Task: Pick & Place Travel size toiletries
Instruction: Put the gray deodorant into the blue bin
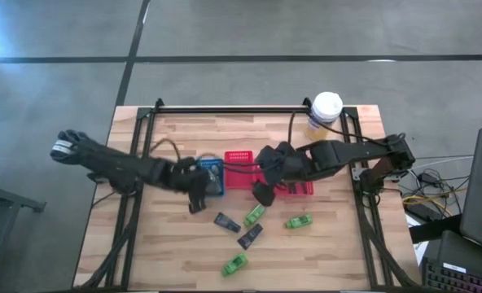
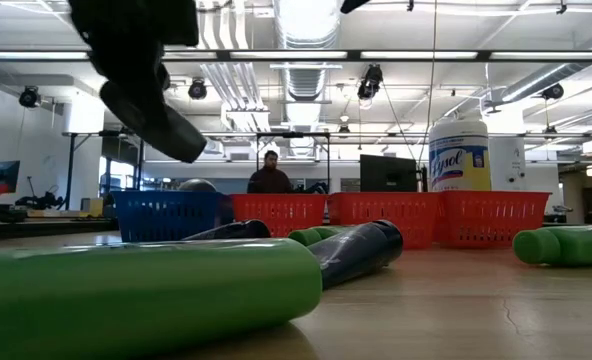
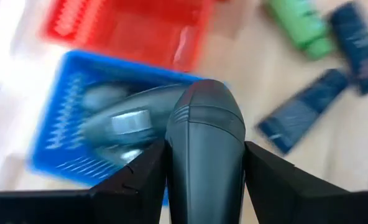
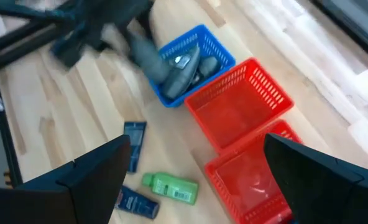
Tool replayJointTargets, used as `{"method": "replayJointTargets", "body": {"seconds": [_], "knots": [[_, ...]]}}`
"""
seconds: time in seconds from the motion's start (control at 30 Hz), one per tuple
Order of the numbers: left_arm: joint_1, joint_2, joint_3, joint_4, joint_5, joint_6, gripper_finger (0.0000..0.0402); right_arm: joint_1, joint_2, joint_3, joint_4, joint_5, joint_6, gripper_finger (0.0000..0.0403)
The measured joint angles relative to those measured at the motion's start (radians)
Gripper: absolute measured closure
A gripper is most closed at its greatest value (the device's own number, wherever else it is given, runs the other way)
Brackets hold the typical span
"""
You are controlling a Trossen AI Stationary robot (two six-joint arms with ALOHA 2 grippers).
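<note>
My left gripper (image 3: pixel 204 163) (image 1: pixel 197 195) hangs beside the near left corner of the blue mesh tray (image 1: pixel 212 176), shut on a grey oval bottle (image 3: pixel 204 134). More grey bottles (image 3: pixel 119 121) lie inside that tray. My right gripper (image 4: pixel 196 155) (image 1: pixel 263 193) is open above the near edge of the red trays (image 1: pixel 241 171), with nothing between its fingers. On the wood lie three green bottles (image 1: pixel 254 215) (image 1: pixel 298 220) (image 1: pixel 234 264) and two dark flat packs (image 1: pixel 226 220) (image 1: pixel 250 235). No razor shows. My left gripper pinches the grey bottle between its two fingers (image 3: pixel 143 174), one on each side of the body (image 3: pixel 202 180). The bottle runs along the fingers and sticks out past their tips. In the low view it is lifted clear of the table and tilted (image 2: pixel 161 120).
A white-capped, yellow-labelled jar (image 1: pixel 326 110) stands at the far right corner. The black frame rails (image 1: pixel 225 109) run along the table's far edge and sides. Bare wood lies near the left and right near corners. A person (image 2: pixel 269 175) is far behind the table.
</note>
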Motion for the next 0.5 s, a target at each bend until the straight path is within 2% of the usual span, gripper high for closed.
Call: {"method": "replayJointTargets", "body": {"seconds": [0.1,0.23,0.3,0.4,0.5], "knots": [[0.119,-0.012,0.032,-0.066,0.031,0.031,0.0216,0.015,-0.001,-0.031,-0.001,-0.003,0.008,0.0044],[0.293,-0.002,0.045,-0.110,0.369,0.131,0.0216,0.030,-0.004,-0.066,0.000,-0.002,0.024,0.0053],[0.352,0.005,0.045,-0.131,0.473,0.172,0.0216,0.033,-0.004,-0.083,0.001,-0.004,0.033,0.0058],[0.416,0.015,0.045,-0.182,0.464,0.211,0.0216,0.034,-0.004,-0.104,0.002,-0.007,0.048,0.0066],[0.433,0.017,0.045,-0.165,0.283,0.208,0.0216,0.033,-0.004,-0.109,0.003,-0.007,0.050,0.0072]]}}
